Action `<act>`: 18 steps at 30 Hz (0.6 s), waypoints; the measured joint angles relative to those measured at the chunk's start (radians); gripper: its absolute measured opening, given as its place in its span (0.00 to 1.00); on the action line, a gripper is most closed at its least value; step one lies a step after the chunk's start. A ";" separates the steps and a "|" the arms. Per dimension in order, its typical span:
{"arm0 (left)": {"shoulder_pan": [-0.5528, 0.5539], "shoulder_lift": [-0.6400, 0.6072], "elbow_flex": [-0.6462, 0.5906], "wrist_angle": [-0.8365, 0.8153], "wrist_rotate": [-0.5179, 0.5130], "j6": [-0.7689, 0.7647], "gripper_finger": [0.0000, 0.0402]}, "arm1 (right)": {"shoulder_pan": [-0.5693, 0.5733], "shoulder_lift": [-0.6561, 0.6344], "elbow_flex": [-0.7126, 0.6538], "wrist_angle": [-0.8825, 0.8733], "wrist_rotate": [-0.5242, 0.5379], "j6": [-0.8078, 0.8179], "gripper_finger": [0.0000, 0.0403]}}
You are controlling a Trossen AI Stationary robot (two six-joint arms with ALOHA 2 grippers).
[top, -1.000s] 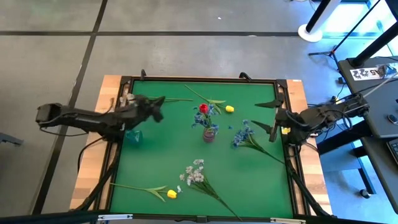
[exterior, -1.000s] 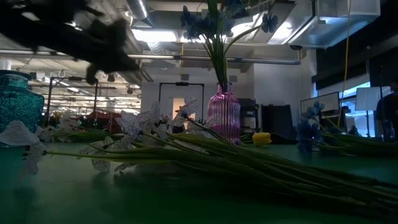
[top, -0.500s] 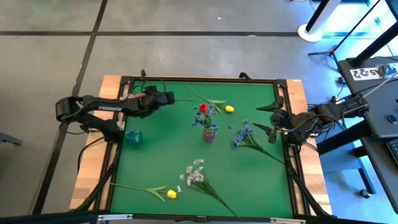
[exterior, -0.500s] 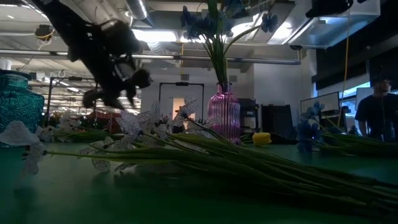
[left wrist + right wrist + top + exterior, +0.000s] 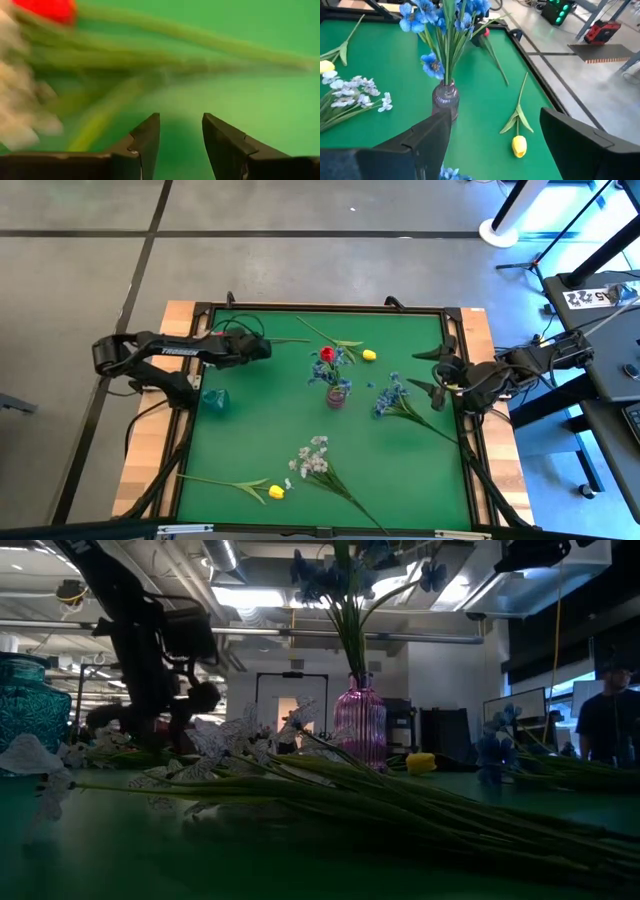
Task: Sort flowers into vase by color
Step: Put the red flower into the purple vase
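Note:
My left gripper (image 5: 258, 348) is open near the table's far left corner, its fingers (image 5: 145, 135) low over a bundle of green stems (image 5: 200, 37) with a red bloom (image 5: 47, 9) and white blossoms (image 5: 15, 120); it touches nothing. My right gripper (image 5: 440, 370) waits wide open at the right edge (image 5: 495, 130). A pink vase (image 5: 338, 393) stands mid-table with blue blossoms and a red flower (image 5: 327, 355) in it. A teal vase (image 5: 213, 398) stands on the left. Lying flat are a blue spray (image 5: 392, 395), a white spray (image 5: 315, 460) and two yellow tulips (image 5: 369, 355) (image 5: 275, 492).
A raised dark frame and wooden border (image 5: 478, 330) run around the green mat. In the low view the white spray's stems (image 5: 400, 800) lie across the foreground, with the pink vase (image 5: 360, 725) and teal vase (image 5: 30, 710) behind. A person (image 5: 605, 720) stands beyond the table on the right.
My left arm has swung toward the table's far edge, and its gripper has come down from high above the table to just over the stems in the far left corner.

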State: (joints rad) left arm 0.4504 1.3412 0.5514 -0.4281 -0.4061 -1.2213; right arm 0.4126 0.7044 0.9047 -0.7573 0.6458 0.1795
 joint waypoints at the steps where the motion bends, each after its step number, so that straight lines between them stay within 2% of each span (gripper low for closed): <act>1: -0.009 -0.001 0.000 -0.007 0.049 0.002 0.35 | 0.000 0.000 0.000 -0.007 -0.008 0.005 0.75; 2: -0.021 -0.001 0.000 -0.015 0.082 0.005 0.35 | 0.000 0.000 0.000 -0.012 -0.010 0.011 0.75; 4: -0.051 -0.008 0.002 -0.018 0.076 0.008 0.35 | 0.000 0.000 0.000 -0.013 -0.010 0.015 0.75; 6: -0.067 -0.020 0.023 -0.015 -0.027 0.023 0.35 | 0.000 0.000 0.000 -0.009 -0.007 0.008 0.75; 9: -0.052 -0.031 0.045 -0.008 -0.250 0.053 0.35 | 0.000 0.000 0.000 0.000 0.034 -0.009 0.75; 11: 0.002 -0.021 0.040 -0.012 -0.310 0.065 0.35 | 0.000 0.000 0.000 -0.003 0.056 -0.012 0.75; 13: 0.062 0.004 0.029 -0.013 -0.259 0.075 0.35 | 0.000 0.000 0.000 -0.004 0.060 -0.007 0.75; 15: 0.098 0.033 0.016 -0.014 -0.151 0.097 0.35 | 0.000 0.000 -0.006 0.001 0.052 0.004 0.75; 18: 0.085 0.064 0.008 -0.023 -0.061 0.116 0.35 | 0.000 0.000 -0.023 -0.013 0.043 0.028 0.75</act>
State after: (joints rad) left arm 0.5356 1.4049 0.5591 -0.4516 -0.4668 -1.1053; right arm 0.4125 0.7047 0.8821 -0.7707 0.6884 0.2079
